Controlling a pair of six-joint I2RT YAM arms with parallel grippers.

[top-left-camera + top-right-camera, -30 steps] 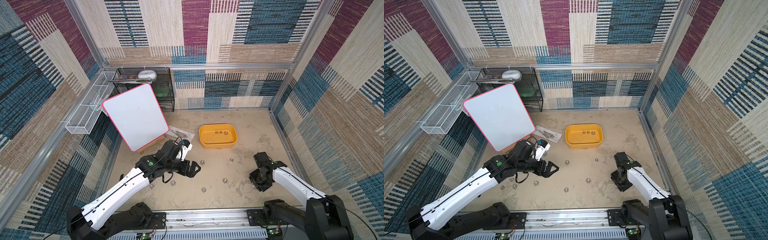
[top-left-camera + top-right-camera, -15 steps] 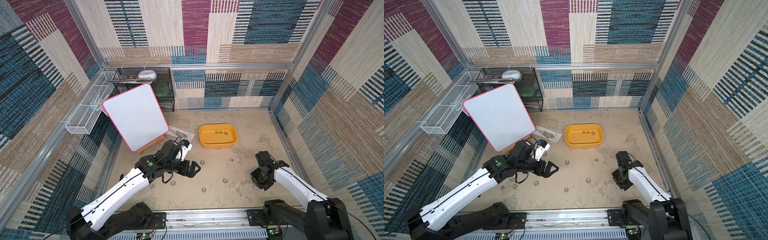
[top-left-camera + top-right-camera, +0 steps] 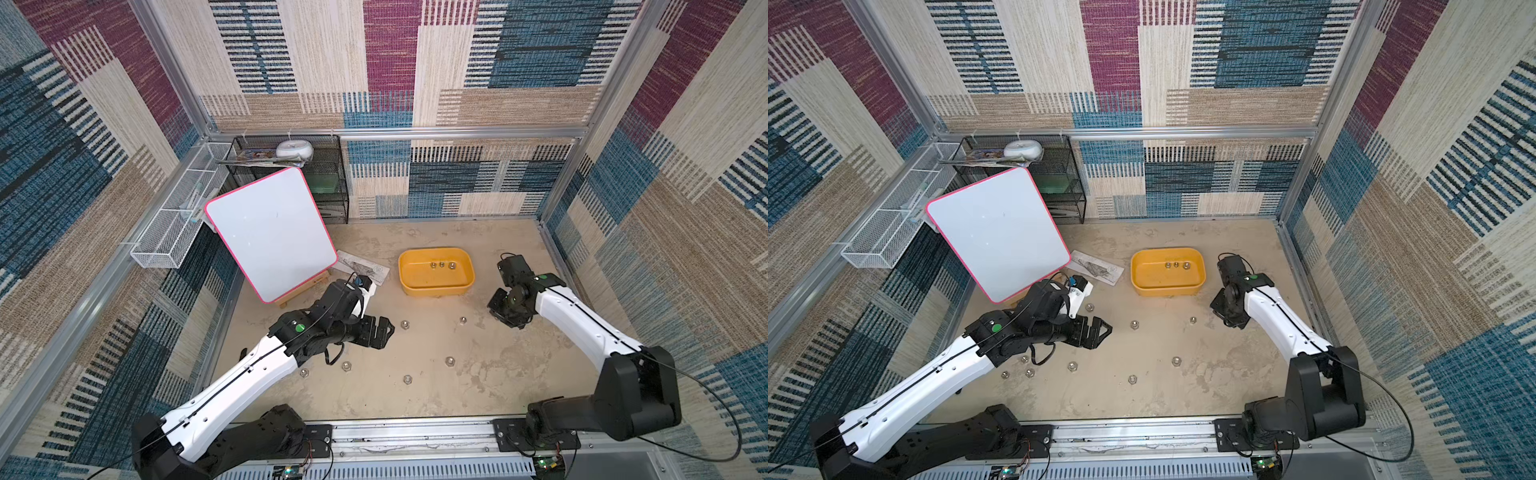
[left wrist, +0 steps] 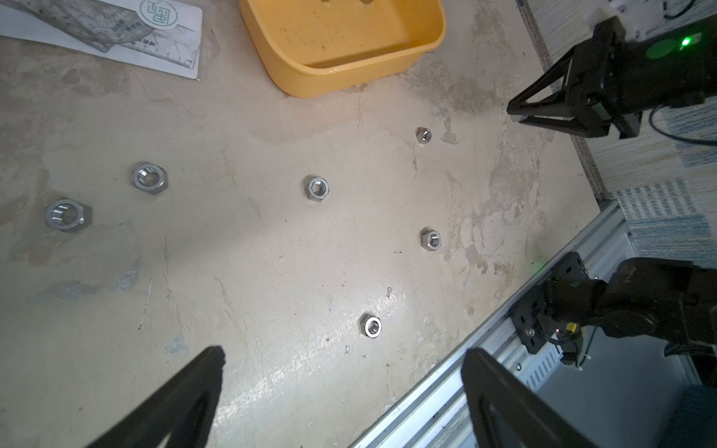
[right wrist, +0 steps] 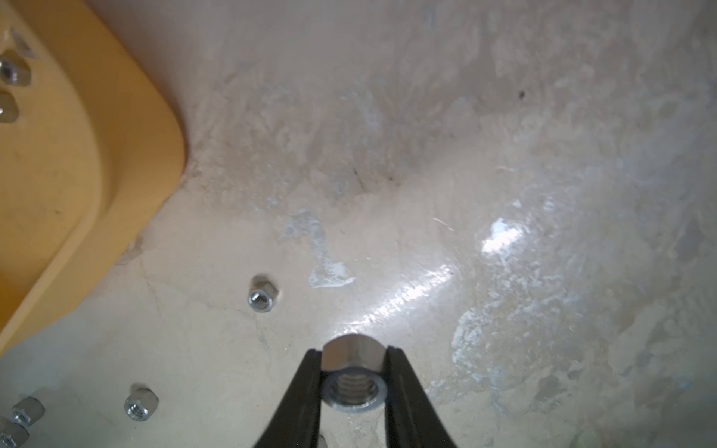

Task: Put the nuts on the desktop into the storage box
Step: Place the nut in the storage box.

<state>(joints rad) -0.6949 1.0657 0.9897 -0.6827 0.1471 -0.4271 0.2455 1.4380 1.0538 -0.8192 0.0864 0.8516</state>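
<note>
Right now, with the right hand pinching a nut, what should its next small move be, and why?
Probably lift the right hand and swing it toward the yellow storage box. Its jaws are shut on a hex nut, and the box sits close by, three nuts already inside.

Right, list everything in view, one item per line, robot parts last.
storage box: one, mustard-yellow, rear middle of the desktop
nuts in the box: three, silver, by its far wall
loose nuts: nine showing, silver, scattered on the desktop
held nut: one, silver, in the right gripper
whiteboard: one, white with pink edge, left rear
printed sheet: one, white, between whiteboard and box
mesh shelf: one, black, back left corner
wire basket: one, white, left wall
left gripper: one, black, open over the desktop
right gripper: one, black, shut on the held nut
</note>
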